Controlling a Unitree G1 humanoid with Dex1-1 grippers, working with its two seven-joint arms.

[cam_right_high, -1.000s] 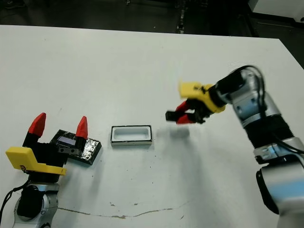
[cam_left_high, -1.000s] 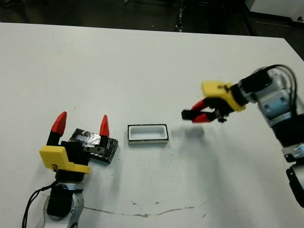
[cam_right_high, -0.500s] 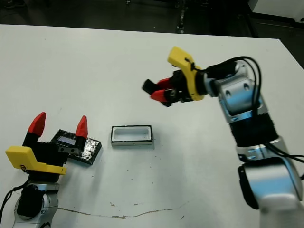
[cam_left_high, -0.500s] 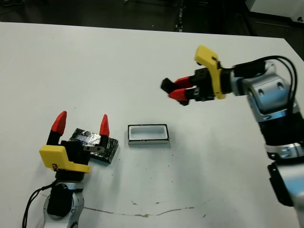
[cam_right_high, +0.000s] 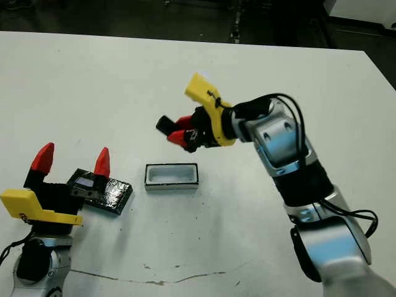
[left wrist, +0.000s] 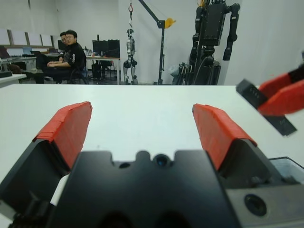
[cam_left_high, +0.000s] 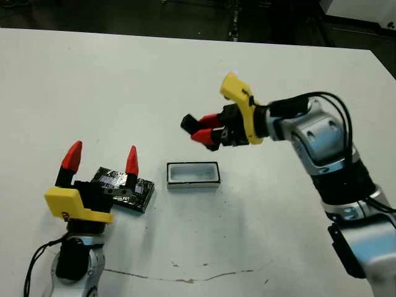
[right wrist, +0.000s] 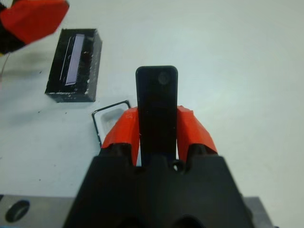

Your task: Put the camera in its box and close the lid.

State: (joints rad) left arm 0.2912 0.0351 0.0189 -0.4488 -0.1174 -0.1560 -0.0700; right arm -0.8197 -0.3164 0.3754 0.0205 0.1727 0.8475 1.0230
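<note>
Camera point(right wrist: 156, 107) glossy black; box point(cam_left_high: 193, 174) white inside, dark rim; lid point(cam_left_high: 124, 189) black, silvery crinkled patches; fingers point(left wrist: 69, 128) red.

The middle of the camera point(right wrist: 156, 107) is partly hidden between the red fingers point(right wrist: 121, 135) of the right gripper point(right wrist: 156, 137), but both its ends show. The left gripper point(cam_left_high: 102, 166) covers part of the lid point(cam_left_high: 139, 195). In the left wrist view the box point(left wrist: 289, 166) is cut off by the picture's edge, only a corner showing.
</note>
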